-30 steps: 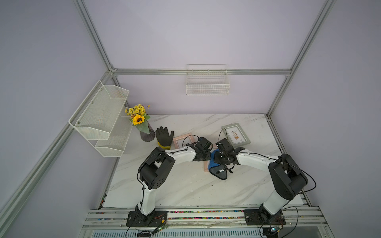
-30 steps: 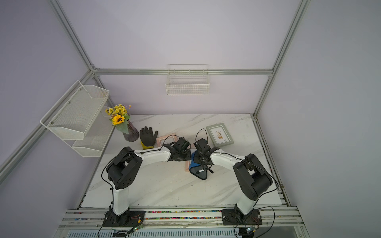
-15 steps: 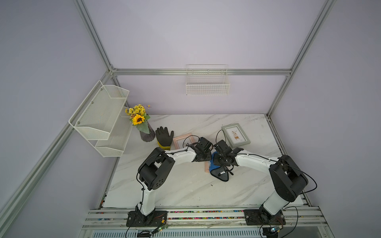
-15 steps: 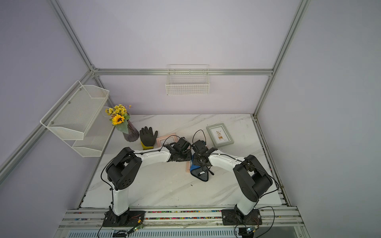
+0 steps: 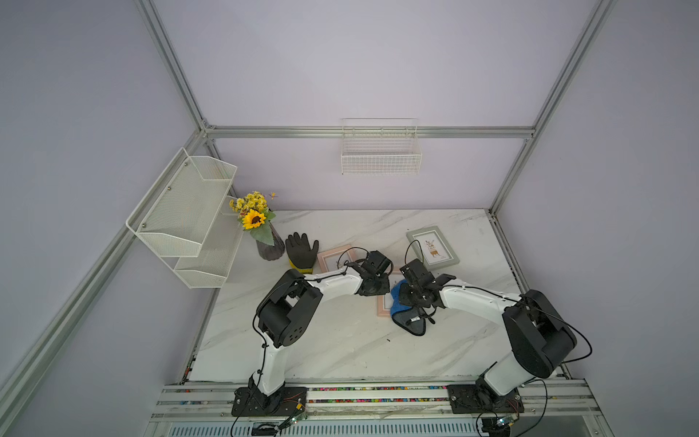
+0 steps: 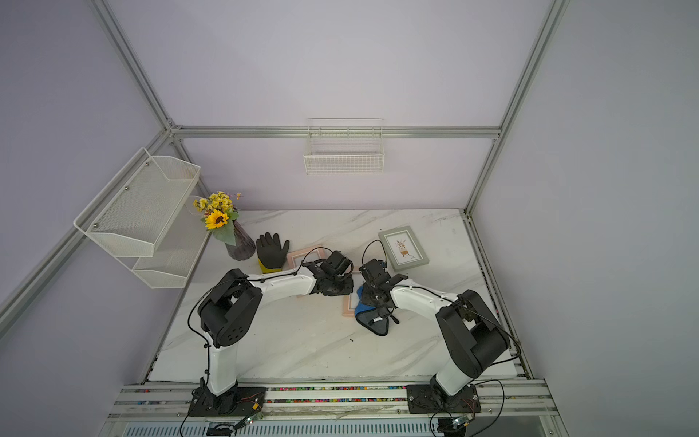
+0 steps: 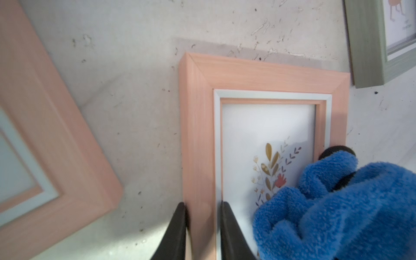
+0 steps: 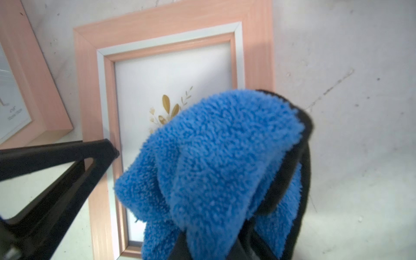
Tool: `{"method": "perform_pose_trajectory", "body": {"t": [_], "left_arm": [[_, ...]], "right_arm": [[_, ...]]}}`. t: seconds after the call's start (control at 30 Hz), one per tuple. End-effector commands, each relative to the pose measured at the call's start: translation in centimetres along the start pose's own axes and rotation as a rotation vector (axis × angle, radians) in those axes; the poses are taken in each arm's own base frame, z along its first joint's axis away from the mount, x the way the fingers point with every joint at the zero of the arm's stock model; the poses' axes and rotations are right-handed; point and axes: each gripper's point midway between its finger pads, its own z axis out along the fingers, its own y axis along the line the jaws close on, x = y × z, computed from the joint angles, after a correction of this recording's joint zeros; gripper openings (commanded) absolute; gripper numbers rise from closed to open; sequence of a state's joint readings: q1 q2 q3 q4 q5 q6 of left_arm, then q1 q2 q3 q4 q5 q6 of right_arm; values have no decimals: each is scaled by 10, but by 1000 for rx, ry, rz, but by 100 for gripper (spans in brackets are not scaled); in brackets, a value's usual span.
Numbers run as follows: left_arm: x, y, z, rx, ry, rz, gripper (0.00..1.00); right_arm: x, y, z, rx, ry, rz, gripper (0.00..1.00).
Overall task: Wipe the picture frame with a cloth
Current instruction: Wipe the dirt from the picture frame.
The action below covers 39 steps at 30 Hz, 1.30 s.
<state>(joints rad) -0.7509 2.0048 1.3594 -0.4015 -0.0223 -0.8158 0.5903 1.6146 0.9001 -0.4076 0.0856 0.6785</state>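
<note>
Cloth point(image 8: 213, 157) bunched over the glass of the pink picture frame point(image 7: 258, 74), just right of centre in both top views. Right gripper point(image 5: 415, 298) clamped tight on cloth. Left gripper point(image 7: 202, 204) nearly closed, pinching one frame rail.

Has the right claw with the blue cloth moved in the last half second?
Yes, slightly. The right claw, shut on the cloth, has slid across the pink frame, away from the glove, towards the green frame's side.
</note>
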Motion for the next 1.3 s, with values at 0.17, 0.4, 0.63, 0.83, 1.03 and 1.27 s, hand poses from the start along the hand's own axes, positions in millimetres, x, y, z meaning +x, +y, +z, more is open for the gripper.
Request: {"method": "perform_pose_trajectory", "body": {"t": [0.17, 0.4, 0.63, 0.83, 1.03, 1.27], "left_arm": [[-40, 6, 0, -22, -15, 0, 31], [-55, -3, 12, 0, 0, 35, 38], [-51, -5, 29, 2, 44, 58, 39], [-47, -3, 34, -8, 60, 74, 34], [-40, 8, 40, -51, 75, 65, 26], [-30, 19, 38, -71, 67, 27, 22]], "right_arm": [[29, -16, 21, 63, 101, -36, 0], [31, -17, 21, 61, 99, -35, 0], [30, -17, 22, 60, 96, -33, 0], [26, -16, 19, 74, 88, -41, 0], [25, 14, 17, 44, 87, -79, 0], [25, 12, 26, 63, 95, -39, 0]]}}
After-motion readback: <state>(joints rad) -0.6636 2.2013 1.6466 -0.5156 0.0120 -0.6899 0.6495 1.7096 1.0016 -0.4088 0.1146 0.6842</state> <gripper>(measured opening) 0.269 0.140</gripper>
